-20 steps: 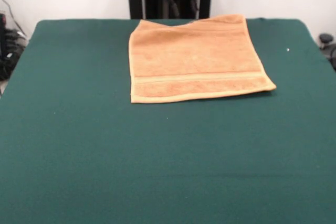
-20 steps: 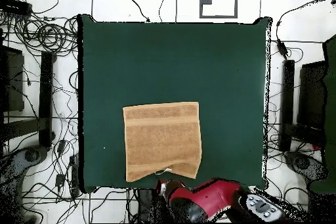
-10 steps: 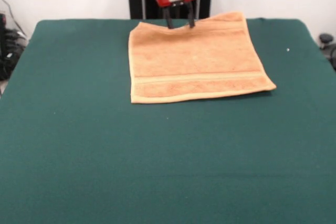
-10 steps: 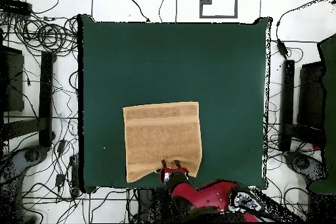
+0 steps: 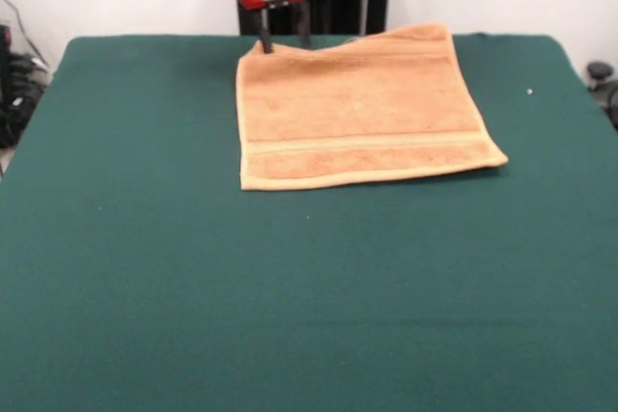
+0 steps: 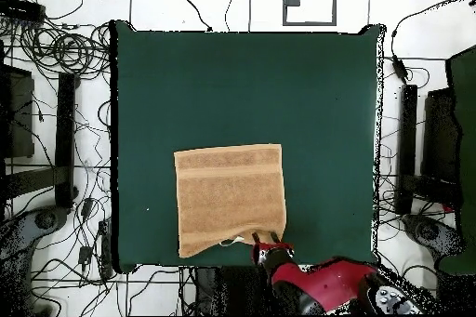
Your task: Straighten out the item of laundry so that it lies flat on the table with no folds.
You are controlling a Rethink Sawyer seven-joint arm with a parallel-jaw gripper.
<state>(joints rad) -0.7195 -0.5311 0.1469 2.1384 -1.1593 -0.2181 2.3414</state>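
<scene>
Here, front view: the towel (image 5: 357,108) lies in the upper middle of the frame on the green counter (image 5: 290,287), near its top edge, ribbed band toward the bottom. The gripper (image 5: 284,43) hangs at the towel's upper left corner; its two fingers (image 5: 265,43) stand apart, one at the corner itself, the other just over the top hem. They hold nothing. The top hem dips slightly near the middle, probably a small fold there.

Overhead view: towel (image 6: 231,198) sits in the lower middle of the counter (image 6: 316,99), close to the bottom edge. Gripper (image 6: 267,237) is at the towel's lower right corner, fingers (image 6: 257,236) spread, pointing up-frame at the hem. A white tag (image 6: 234,240) shows on that hem, just left of the fingers. The cloth lies up-frame and left from the fingers.
</scene>
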